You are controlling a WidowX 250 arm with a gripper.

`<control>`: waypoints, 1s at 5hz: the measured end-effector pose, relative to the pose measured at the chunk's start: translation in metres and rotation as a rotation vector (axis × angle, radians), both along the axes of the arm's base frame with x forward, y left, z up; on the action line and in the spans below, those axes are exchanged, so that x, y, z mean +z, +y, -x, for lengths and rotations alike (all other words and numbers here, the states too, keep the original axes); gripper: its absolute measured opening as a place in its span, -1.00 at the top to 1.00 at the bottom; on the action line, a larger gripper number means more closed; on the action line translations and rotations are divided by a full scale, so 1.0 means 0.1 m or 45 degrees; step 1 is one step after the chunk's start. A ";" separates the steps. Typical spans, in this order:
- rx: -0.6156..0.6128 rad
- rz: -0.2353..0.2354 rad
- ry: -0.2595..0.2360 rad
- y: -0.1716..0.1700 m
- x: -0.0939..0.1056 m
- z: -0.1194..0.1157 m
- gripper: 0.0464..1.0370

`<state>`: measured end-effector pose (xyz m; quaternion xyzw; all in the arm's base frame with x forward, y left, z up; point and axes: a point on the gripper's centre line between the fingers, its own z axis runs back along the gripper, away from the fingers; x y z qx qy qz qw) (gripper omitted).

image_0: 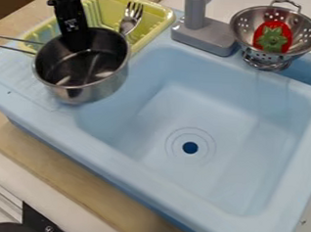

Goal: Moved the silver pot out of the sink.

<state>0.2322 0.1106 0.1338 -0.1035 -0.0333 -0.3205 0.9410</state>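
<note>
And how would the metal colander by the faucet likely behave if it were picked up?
The colander should stay stiff, being metal, and probably feels light for its size, given its open, perforated bowl. Its smooth, shiny surface may be a little slippery. The red strawberry seems to lie loose inside, so it could roll if the bowl tips.

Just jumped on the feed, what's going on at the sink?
The black robot gripper is down inside the round silver metal pot, over the ribbed left-hand ledge of the light-blue plastic sink, near the yellow-green dish rack. The pot is off the basin floor; whether it's set down or held up, I can't tell. At the back right, a red toy strawberry sits in a silver perforated colander.
</note>
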 end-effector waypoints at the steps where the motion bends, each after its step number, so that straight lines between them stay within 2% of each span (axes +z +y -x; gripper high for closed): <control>1: -0.044 0.011 -0.023 0.03 -0.05 -0.02 0.98; 2: -0.111 0.035 -0.108 0.03 -0.05 0.00 0.93; 3: -0.109 -0.010 -0.155 0.03 -0.03 0.05 0.63; 4: -0.079 -0.048 -0.121 0.05 -0.04 0.07 0.14; 5: 0.016 -0.081 -0.081 0.07 -0.04 0.08 -0.45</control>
